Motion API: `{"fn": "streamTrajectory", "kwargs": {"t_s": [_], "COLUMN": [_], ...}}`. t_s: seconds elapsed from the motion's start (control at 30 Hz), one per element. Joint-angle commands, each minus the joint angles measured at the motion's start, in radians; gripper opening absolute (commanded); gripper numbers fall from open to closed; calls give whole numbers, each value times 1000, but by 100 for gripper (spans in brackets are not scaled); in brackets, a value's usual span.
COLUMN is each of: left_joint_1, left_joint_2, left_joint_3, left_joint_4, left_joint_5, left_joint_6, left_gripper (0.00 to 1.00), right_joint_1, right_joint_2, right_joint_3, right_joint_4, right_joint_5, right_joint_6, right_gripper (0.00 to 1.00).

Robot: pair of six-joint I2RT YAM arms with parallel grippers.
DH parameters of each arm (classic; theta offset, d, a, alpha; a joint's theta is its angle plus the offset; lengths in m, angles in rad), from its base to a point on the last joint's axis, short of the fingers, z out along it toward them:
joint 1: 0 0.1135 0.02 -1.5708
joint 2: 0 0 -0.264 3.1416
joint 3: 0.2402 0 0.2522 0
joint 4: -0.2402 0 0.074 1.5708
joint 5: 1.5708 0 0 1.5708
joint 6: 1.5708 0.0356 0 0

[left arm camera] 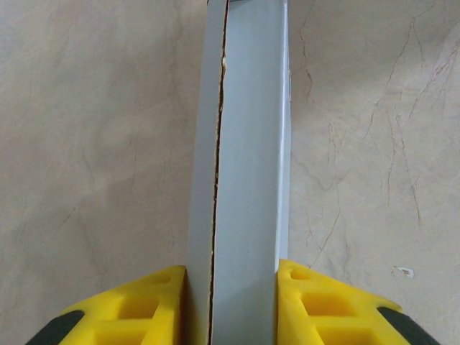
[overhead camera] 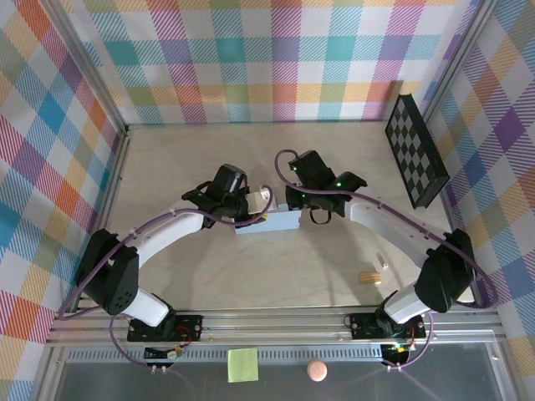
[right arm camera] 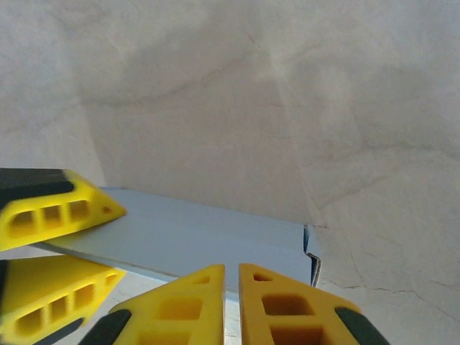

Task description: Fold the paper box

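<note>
Judging the paper box (left arm camera: 248, 144) light and crushable, I clamp its end in the left gripper (left arm camera: 231, 267); right gripper (right arm camera: 231, 267) nearly closed, seemingly empty.

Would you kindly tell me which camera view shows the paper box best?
The left wrist view: the paper box runs up the frame, close, its seam plain, between yellow fingers. The top external view shows it small and partly covered; the right wrist view, one face and a corner.
</note>
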Motion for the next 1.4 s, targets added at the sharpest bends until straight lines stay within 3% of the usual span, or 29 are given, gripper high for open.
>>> {"fn": "streamTrajectory", "kwargs": {"t_s": [0.0, 0.53, 0.77, 0.97, 1.1, 1.27, 1.37], "left_joint_1": [-7, -7, -6, -5, -5, -5, -3], "left_joint_2": [15, 32, -14, -98, -161, -205, -211], "left_joint_3": [-23, 3, 3, 2, 12, 66, 113], "left_joint_4": [-27, -39, -16, 54, 73, -87, -223], "left_joint_5": [-11, -12, 9, -29, -190, -344, -373], "left_joint_6": [-1, -56, -124, -282, -485, -693, -760], "left_gripper": [30, 36, 46, 53, 53, 57, 54], "right_joint_1": [-9, -15, -17, -19, -18, -18, -18], "right_joint_2": [23, 41, 52, 65, 63, 65, 65], "right_joint_3": [-22, -186, -206, -198, -201, -194, -188], "right_joint_4": [-22, 48, 66, 63, 61, 57, 48], "right_joint_5": [-42, -68, -64, -66, -65, -64, -61], "right_joint_6": [5, 61, 72, 73, 72, 70, 66], "right_gripper": [11, 5, 5, 4, 5, 5, 5]}}
